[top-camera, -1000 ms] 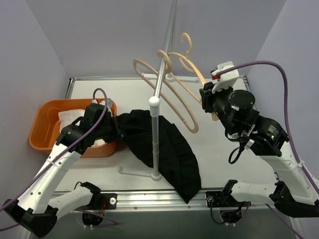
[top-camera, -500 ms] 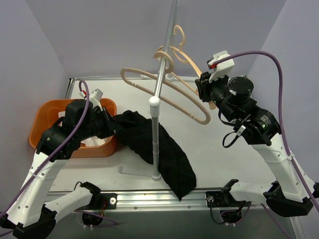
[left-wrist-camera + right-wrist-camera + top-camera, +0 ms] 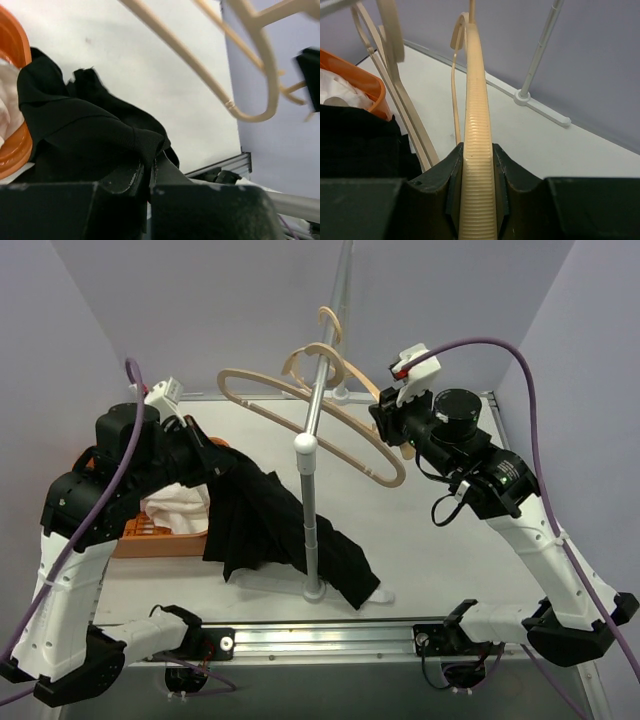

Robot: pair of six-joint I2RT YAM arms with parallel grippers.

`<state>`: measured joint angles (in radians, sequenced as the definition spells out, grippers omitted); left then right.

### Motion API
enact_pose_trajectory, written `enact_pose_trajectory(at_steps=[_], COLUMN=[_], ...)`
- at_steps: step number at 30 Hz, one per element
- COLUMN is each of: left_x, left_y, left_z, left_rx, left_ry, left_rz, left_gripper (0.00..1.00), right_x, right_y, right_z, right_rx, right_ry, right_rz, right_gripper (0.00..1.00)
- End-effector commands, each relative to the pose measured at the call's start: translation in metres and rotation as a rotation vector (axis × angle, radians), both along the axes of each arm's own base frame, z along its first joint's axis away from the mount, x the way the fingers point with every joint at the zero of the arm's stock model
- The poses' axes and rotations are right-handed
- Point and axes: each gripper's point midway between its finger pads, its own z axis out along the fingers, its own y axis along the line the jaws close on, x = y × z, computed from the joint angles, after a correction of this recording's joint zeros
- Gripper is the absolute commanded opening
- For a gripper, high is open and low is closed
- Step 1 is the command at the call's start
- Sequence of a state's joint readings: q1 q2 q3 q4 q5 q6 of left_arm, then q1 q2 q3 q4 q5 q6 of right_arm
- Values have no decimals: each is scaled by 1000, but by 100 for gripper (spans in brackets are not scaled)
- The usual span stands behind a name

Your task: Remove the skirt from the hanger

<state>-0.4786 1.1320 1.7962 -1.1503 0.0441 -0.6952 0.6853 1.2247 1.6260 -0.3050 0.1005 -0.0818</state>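
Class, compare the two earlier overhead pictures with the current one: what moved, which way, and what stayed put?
The left end effector, shut on the black skirt, lifted and drew back leftward, raising the skirt's top edge; its hem slid left along the table. The right end effector, shut on a hanger, shifted left, swinging it that way. The stand pole and orange basket stayed put.

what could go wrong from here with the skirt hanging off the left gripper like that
1. The skirt trails past the stand pole, with its hem lying by the base. Pulling it away could snag the pole or tip the stand.
2. The left gripper pinches only a fold of fabric, which may slip out.
3. The right gripper clamps one hanger close to another hanger, so moving it could knock that one loose.
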Motion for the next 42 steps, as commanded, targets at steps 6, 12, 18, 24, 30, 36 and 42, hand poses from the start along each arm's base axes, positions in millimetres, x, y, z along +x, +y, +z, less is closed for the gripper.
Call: enact_pose_trajectory(at_steps=[6,12,18,24,30,36,42], left_x=[-4,2,-3,10,16,27,69], left_y=[31,62,108,122,145,159,168], left_z=[137,216,275,291,314,324,283], left_rx=[-146,-226,-119,21,178,307,360], left_ry=[-336,-584,-842,-957,-1055,-1100,-995], left_rz=[143,304,485,569,705,808,799], left_gripper=[2,2,2,2,2,2,2], right_x=[-6,-12,-23,-36,-56,-69,-70], right_y=[-11,-19,-29,-35,-49,-56,-64], right_z=[14,6,2,-4,-25,-38,-31], right_rx=[82,133,216,318,329,323,281], right_ry=[-46,8,81,164,242,271,260], right_rz=[-28,-67,-118,-154,-186,-180,-199], right_gripper=[4,50,100,100,100,100,100])
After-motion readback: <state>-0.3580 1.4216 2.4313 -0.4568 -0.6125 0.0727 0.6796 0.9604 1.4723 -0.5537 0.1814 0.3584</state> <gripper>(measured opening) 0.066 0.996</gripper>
